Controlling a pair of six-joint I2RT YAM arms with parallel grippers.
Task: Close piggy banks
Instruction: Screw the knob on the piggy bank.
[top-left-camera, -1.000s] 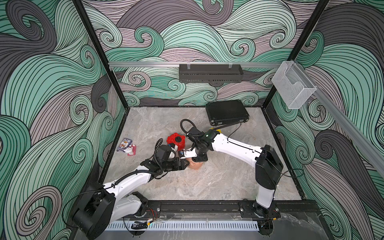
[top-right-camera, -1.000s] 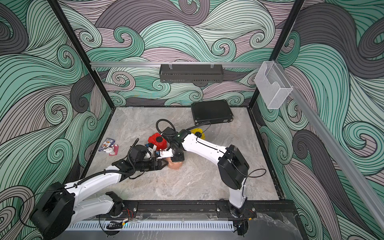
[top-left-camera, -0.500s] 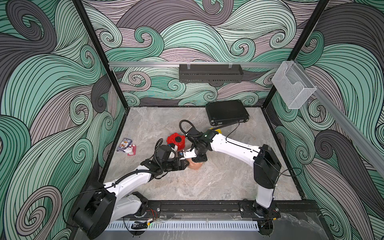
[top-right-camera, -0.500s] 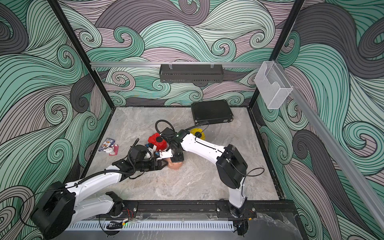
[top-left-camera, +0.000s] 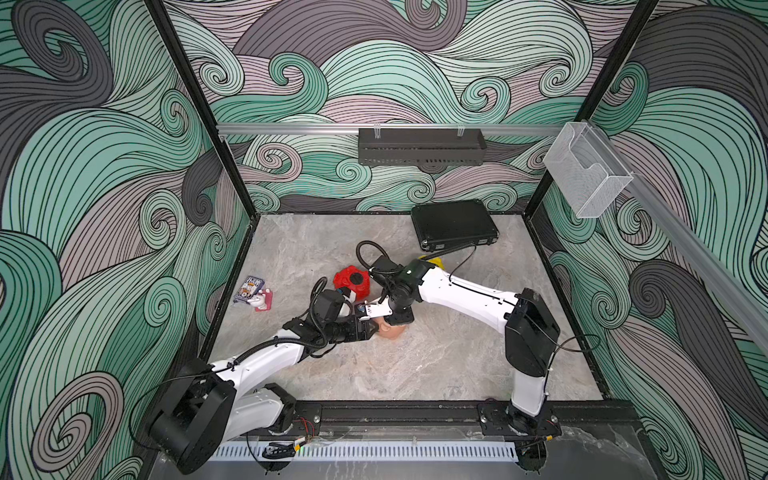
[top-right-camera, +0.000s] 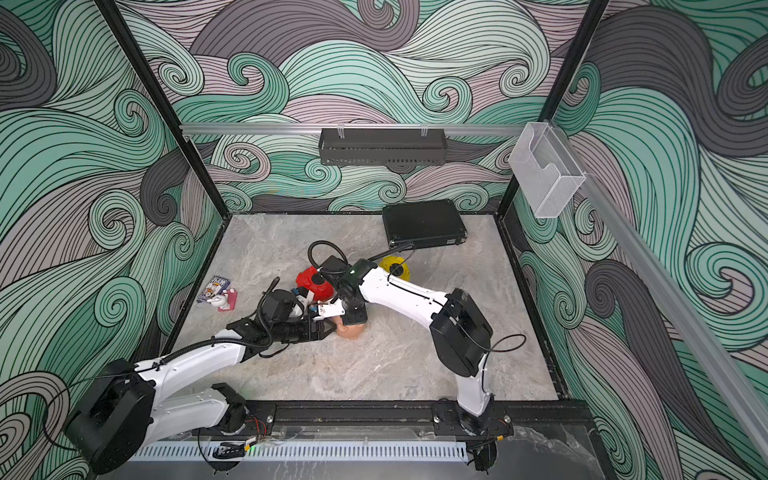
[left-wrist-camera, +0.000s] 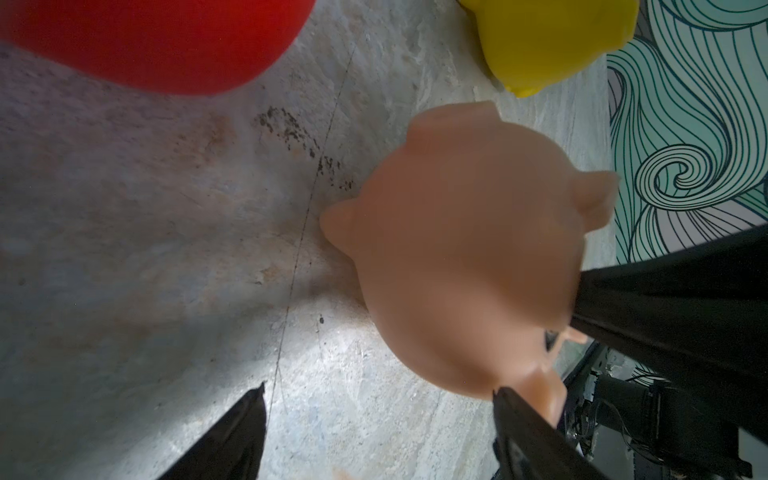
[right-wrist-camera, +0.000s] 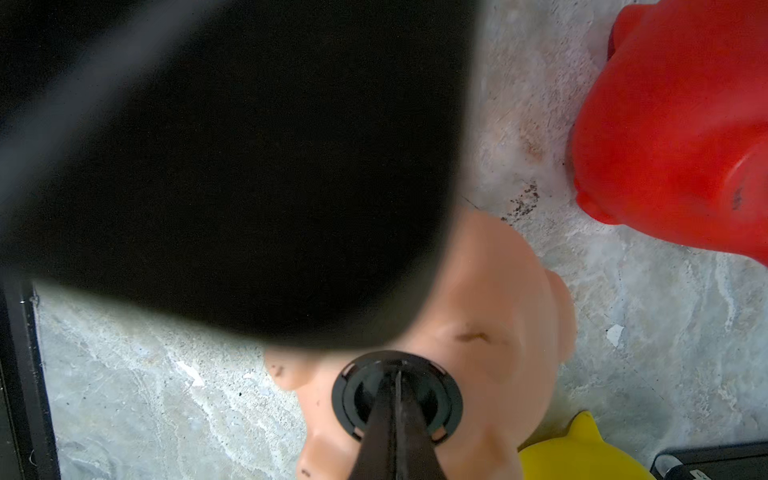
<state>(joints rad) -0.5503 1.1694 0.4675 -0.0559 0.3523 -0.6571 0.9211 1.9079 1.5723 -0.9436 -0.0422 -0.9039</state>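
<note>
Piggy banks on the marble bench, peach-pink one (right-wrist-camera: 498, 299) between both hands.
Peach-pink pig lies belly up, glossy, a black round plug (right-wrist-camera: 397, 397) at its belly hole pinched by the closed right hand (right-wrist-camera: 397, 419); left hand (left-wrist-camera: 378, 432) spread open beside it; red pig (top-left-camera: 352, 281) and yellow pig (top-right-camera: 395, 267) nearby.
</note>
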